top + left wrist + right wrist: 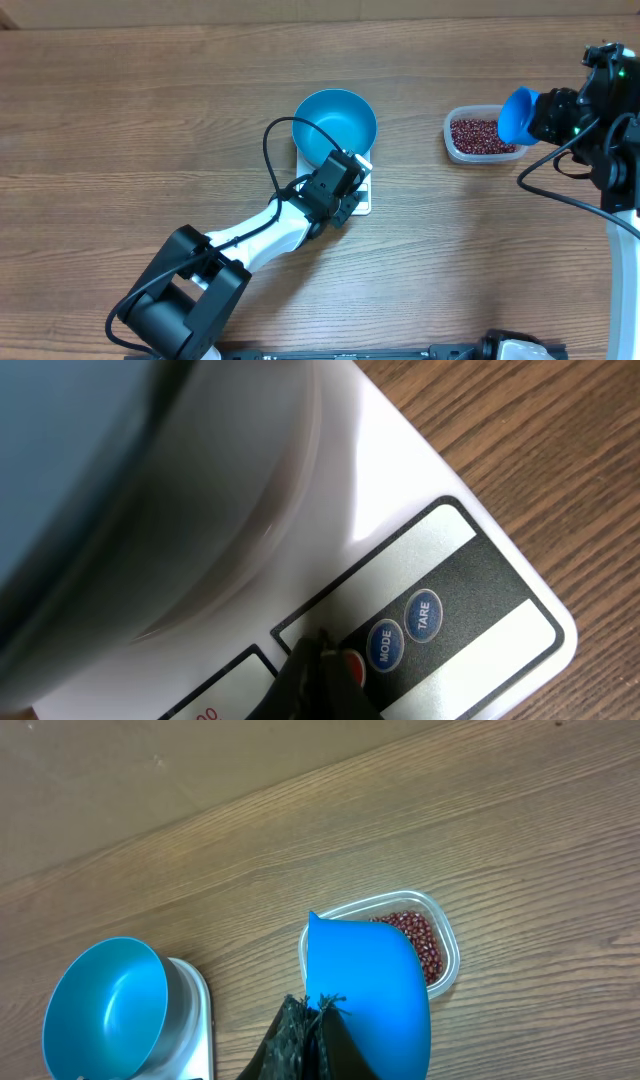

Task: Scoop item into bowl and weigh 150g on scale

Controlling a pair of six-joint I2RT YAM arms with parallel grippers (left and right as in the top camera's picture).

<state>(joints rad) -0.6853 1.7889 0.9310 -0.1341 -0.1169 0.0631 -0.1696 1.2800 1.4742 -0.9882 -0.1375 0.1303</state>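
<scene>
Here, bowl [334,125] on scale [380,490] (scoop [518,113] gripped)

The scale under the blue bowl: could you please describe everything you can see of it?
The scale is a small, flat, white oblong of glossy plastic with rounded corners, lying level on the wooden table. Its front strip is dark, with round blue MODE and TARE buttons and a red button. The blue bowl stands on it, overhanging. The left gripper, shut, has its tip at the red button.
</scene>
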